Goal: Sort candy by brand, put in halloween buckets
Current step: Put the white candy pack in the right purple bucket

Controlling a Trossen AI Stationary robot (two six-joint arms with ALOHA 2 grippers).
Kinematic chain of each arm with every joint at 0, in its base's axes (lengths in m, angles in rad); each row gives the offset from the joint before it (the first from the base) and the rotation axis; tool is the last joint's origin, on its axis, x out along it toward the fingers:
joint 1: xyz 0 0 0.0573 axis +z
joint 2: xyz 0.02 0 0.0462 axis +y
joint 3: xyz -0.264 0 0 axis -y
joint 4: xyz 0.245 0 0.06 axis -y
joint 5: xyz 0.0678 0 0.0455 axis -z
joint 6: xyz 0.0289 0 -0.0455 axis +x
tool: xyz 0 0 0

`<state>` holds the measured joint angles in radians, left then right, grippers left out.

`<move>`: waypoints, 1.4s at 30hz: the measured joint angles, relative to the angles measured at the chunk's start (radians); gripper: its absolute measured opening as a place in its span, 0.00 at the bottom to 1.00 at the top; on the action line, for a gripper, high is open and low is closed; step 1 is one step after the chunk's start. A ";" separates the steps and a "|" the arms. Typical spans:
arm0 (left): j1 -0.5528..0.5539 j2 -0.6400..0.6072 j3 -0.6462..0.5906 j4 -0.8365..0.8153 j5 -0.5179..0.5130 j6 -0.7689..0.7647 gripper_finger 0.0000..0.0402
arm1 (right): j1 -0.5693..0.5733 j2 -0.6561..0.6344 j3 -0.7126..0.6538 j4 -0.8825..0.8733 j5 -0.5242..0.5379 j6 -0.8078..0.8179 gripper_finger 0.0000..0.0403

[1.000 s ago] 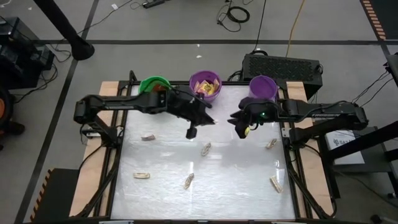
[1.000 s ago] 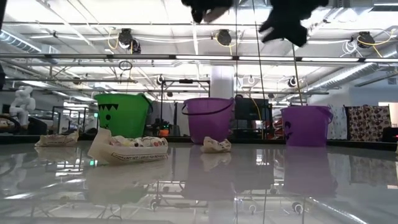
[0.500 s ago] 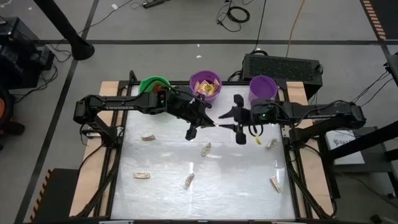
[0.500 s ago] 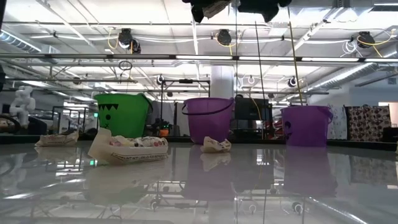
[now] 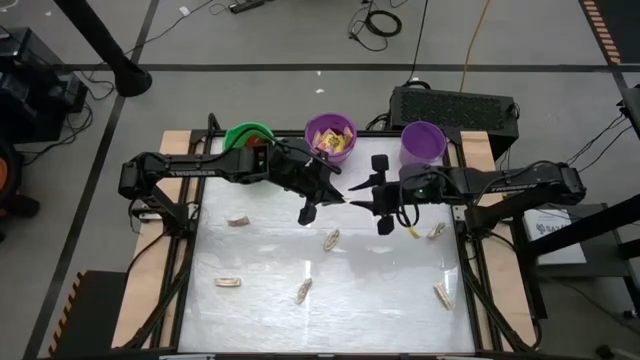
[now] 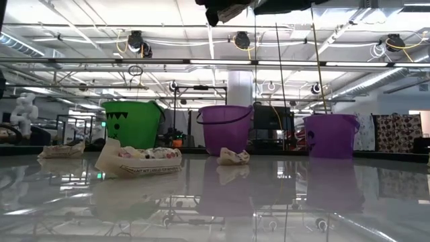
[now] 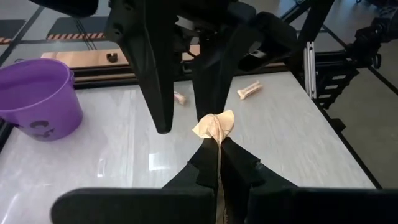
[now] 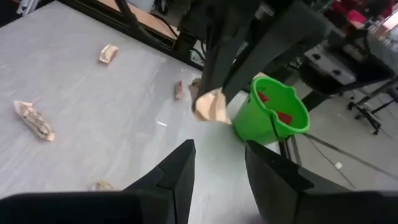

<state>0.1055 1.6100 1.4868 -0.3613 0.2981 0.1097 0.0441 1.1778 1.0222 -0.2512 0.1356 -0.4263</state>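
The candy that matters now is the small tan piece (image 7: 214,126) pinched in your left gripper (image 5: 322,198), held up off the tabletop (image 5: 380,290) over its middle back, in front of the middle purple bucket (image 5: 330,135). The gripper is clamped together on the wrapper, and in the left wrist view the piece pokes out past the tips with its long axis running along the fingers, toward the other arm.

Your right gripper (image 5: 379,196) faces it head-on from the right, just beside it, fingers apart — the right wrist view shows the same tan piece (image 8: 210,105) ahead of the gap between its fingers (image 8: 177,171), not yet between them. So the relation to mind is a straight line, gripper to gripper: the free end lies directly ahead of the right gripper and the two are about level, which looks like a handover.

The paler purple bucket (image 5: 423,142) stands at the back right, nearer the right arm; the green bucket (image 5: 248,135) sits at the back left, behind the left arm. Other tan pieces — one (image 5: 331,239) near the centre, one (image 5: 227,282) at front left — lie well apart on the tabletop, unsorted.
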 joint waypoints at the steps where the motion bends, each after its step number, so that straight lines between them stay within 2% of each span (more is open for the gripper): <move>1: 0.000 0.000 0.000 0.000 0.000 0.000 0.02 | 0.000 0.000 0.000 0.007 0.000 -0.004 0.33; 16: 0.001 0.000 0.000 0.000 -0.011 0.001 0.02 | 0.030 0.010 0.000 0.069 -0.003 -0.005 0.32; 21: 0.001 0.000 0.000 -0.001 -0.011 0.001 0.02 | 0.030 0.015 0.000 0.070 -0.004 0.003 0.23; 27: -0.001 0.000 -0.001 -0.005 -0.011 0.001 0.04 | 0.030 0.015 0.000 0.069 -0.005 0.030 0.06; 29: -0.001 0.000 -0.001 -0.011 -0.013 0.003 0.07 | 0.030 0.015 0.000 0.067 -0.006 0.047 0.02; 33: -0.001 0.000 -0.012 -0.013 -0.042 0.010 0.18 | 0.030 0.016 0.000 0.065 -0.007 0.080 0.01; 37: -0.002 0.000 -0.017 -0.017 -0.055 0.028 0.34 | 0.030 0.016 0.000 0.049 -0.011 0.120 0.00; 42: -0.002 0.000 -0.017 -0.030 -0.075 0.035 0.54 | -0.007 -0.014 0.000 -0.057 -0.007 0.204 0.00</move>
<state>0.1031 1.6096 1.4698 -0.3914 0.2226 0.1448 0.0368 1.1643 1.0222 -0.3077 0.1286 -0.2227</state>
